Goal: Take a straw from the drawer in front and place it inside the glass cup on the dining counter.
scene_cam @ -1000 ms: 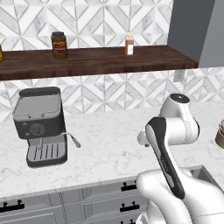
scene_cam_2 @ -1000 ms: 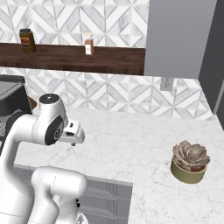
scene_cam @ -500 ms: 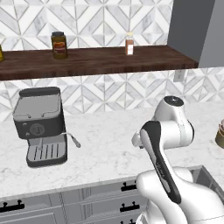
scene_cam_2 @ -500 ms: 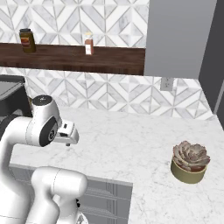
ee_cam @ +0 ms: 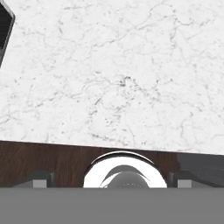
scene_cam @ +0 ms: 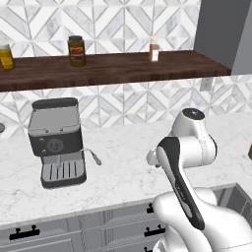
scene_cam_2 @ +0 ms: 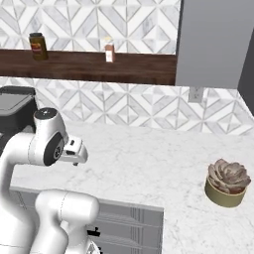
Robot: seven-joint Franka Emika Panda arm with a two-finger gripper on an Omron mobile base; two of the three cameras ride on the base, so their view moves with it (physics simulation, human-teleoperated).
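A white marble desk [scene_cam: 123, 162] is backed by patterned tiles — a coffee machine [scene_cam: 55, 142] stands there; the tool [ee_cam: 112, 181] is spread wide, nothing pinched.

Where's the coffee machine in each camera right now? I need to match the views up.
Left base view: the coffee machine stands at left on the marble counter, below the wooden shelf.
Right base view: its dark body sits at the far left edge, behind the arm.
Hand view: a dark corner at top left, probably it.
Shared landmark: the brown jar on the shelf.
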